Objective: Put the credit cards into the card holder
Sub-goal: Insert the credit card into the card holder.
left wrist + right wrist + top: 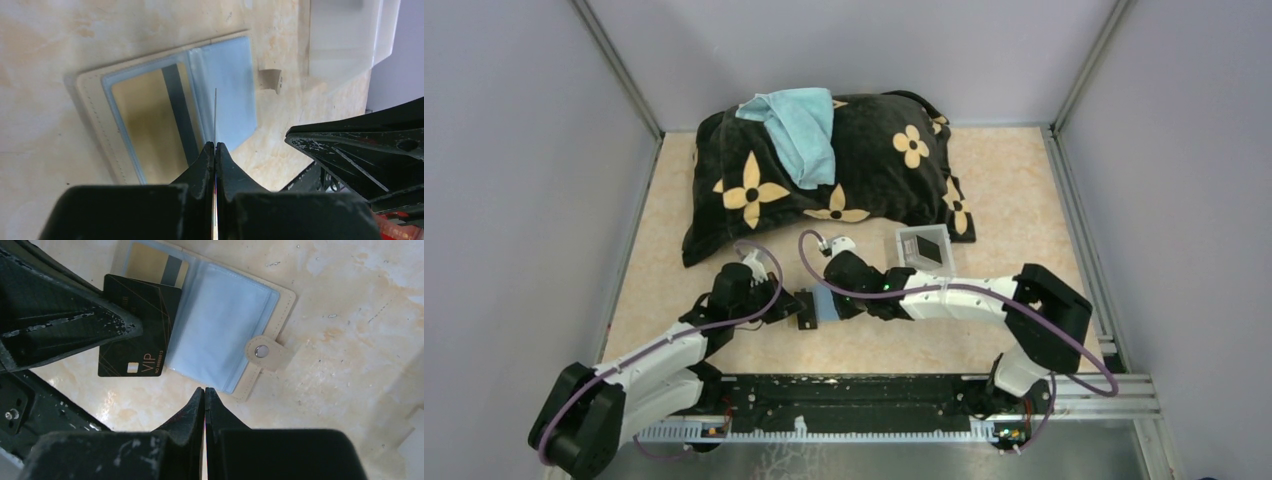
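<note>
The card holder (286,302) lies open on the table, its snap tab (260,351) pointing right. A gold credit card (150,262) sits in its left clear sleeve. My left gripper (215,145) is shut on a black credit card (145,335) marked VIP. It holds the card just above the holder's middle fold, edge-on in the left wrist view (215,115). My right gripper (205,389) is shut with nothing between its fingers, just off the holder's near edge. From above, both grippers meet over the holder (824,305).
A white tray (911,236) with a dark card (927,250) in it stands behind the right gripper. A black flowered pillow (864,175) with a light blue towel (799,130) on it fills the back. Metal rails line the side walls.
</note>
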`<state>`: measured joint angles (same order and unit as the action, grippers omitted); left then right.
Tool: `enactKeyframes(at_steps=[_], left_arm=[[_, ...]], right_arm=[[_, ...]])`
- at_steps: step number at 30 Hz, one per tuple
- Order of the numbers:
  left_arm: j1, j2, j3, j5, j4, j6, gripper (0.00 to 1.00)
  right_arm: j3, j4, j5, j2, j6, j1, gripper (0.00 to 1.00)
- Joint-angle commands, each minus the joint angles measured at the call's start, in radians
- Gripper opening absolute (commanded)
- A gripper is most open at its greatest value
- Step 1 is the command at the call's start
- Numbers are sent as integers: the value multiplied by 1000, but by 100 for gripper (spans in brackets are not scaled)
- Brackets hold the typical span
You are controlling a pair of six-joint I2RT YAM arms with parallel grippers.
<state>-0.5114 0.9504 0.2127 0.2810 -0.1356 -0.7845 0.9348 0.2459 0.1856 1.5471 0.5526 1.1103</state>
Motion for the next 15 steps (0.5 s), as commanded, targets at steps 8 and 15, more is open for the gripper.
enactKeyframes(at_steps=[8,15], left_arm=[[112,137,-3,144,-153,52,0],[147,266,24,262,-255,41,0]], right_arm=[[128,-55,-19,138,-23,-75,0],[143,-21,3,190,-27,-100,0]])
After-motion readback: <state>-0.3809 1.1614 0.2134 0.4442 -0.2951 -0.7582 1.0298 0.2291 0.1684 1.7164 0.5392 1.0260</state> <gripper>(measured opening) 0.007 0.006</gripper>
